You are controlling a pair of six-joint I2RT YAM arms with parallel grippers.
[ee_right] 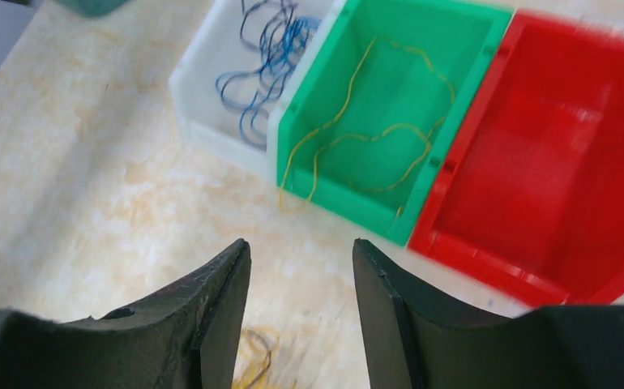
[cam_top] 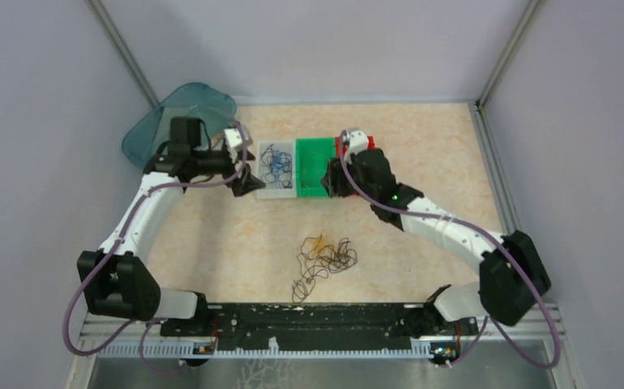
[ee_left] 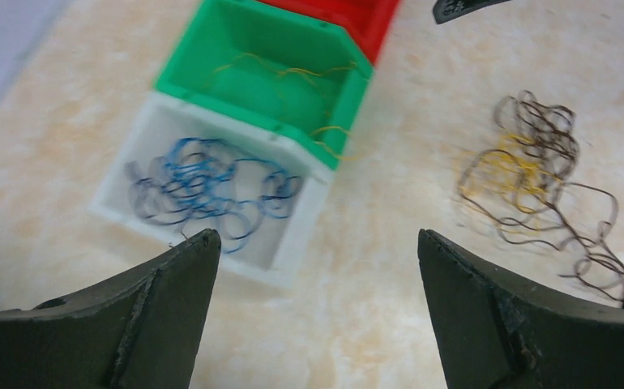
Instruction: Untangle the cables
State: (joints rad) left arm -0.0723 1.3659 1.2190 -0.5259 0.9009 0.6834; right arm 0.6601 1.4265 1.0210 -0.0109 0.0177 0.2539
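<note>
A: Where are the cables?
B: In 3 places. Blue cables (ee_left: 211,186) lie coiled in the white bin (ee_left: 292,253). 1 yellow cable (ee_right: 365,121) loops in the green bin (cam_top: 315,162), with a bend hanging over its rim. A tangle (cam_top: 325,261) of brown and yellow sits on the table (cam_top: 211,235), well apart from the bins, between the 2 arms.
A: Why the bins?
B: Sorting by colour, I'd judge. The red bin (ee_right: 552,162) is empty, likely meant for brown.
A: And the grippers?
B: The left gripper (ee_left: 317,237) hovers beside the white bin, jaws spread wide, holding nothing. The right gripper (ee_right: 301,243) hangs by the green and red bins, jaws partly apart, also bare.
A: How does the tangle lie?
B: Its long axis runs diagonally, near-left to far-right in the top view. Yellow shows at the far edge, and a loose brown tail trails toward the arm bases.
</note>
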